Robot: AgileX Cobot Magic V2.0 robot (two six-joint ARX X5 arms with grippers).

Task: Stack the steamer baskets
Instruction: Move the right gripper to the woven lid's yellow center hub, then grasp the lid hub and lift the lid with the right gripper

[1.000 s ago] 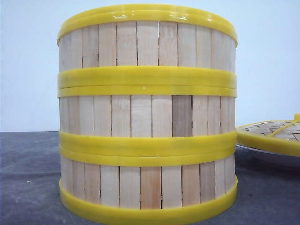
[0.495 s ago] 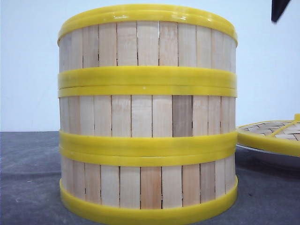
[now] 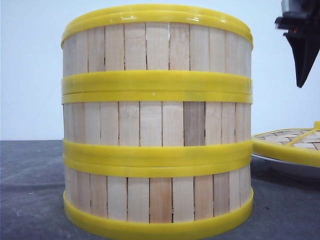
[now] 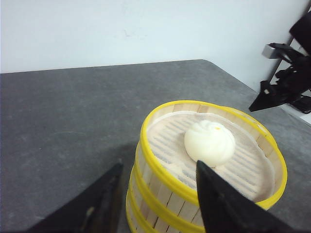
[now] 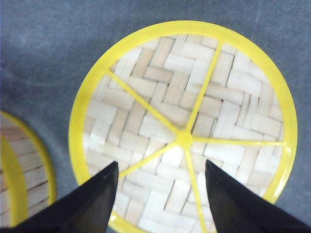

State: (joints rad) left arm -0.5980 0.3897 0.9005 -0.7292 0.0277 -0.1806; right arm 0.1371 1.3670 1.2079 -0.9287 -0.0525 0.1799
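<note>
The right gripper [image 3: 301, 45] has come down into the front view since a moment ago — before, only its dark tip showed at the top corner, right of the stack.

Going left to right: the left gripper [image 4: 158, 199] hangs open back from the stack, holding nothing. The three steamer baskets [image 3: 157, 120] sit one on top of another on the dark table [image 3: 30, 190], lined up well. A white bun [image 4: 210, 143] lies in the top basket. Right of the stack, the woven lid [image 3: 290, 145] rests on a white plate [image 3: 295, 170]. The right gripper is open above that lid, not touching it.

So the stacking looks done — maybe only the lid is left to put on top.
</note>
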